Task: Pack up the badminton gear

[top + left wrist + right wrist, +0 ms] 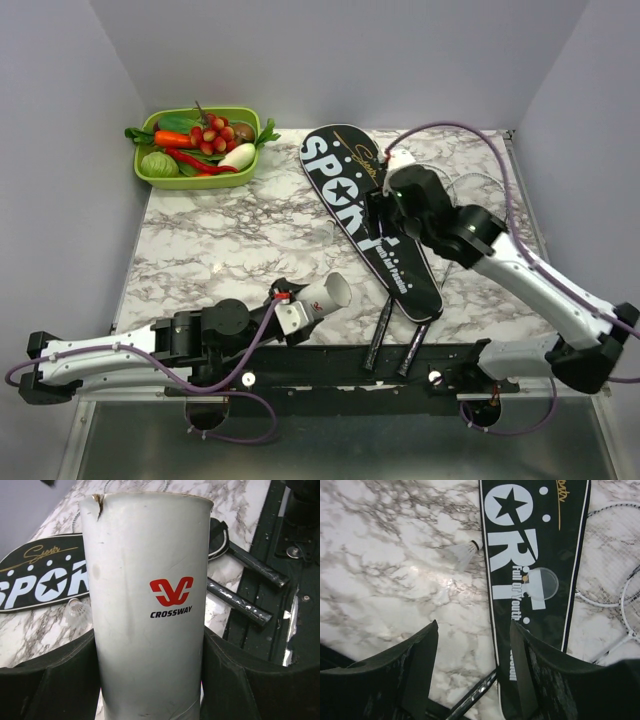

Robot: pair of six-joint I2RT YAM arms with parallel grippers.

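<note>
Left gripper [300, 312]: you have it clenched around the white tube [150, 605], near the bag [370, 215].
Right gripper [474, 670]: your jaws stand released, above the bag's left edge.
Rackets [381, 332]: partly under the bag.

Marble-patterned table [220, 240], seen from above. At your far-left corner stands a green tray [195, 182] heaped with toy vegetables [200, 140]. Right of centre you find a black bag [365, 200], lettered "SPORT" in white, lying flat and slanting from the far edge toward the near-right. Two rackets [615, 555] lie partly under it: their strung silver heads show on the marble just beside the bag's right edge, and their black handles [383, 335] stick out from beneath its narrow near end, reaching the table's near edge. Note one white shuttlecock [464, 555] on its side on the bare marble, just beside the bag's left edge.
</note>
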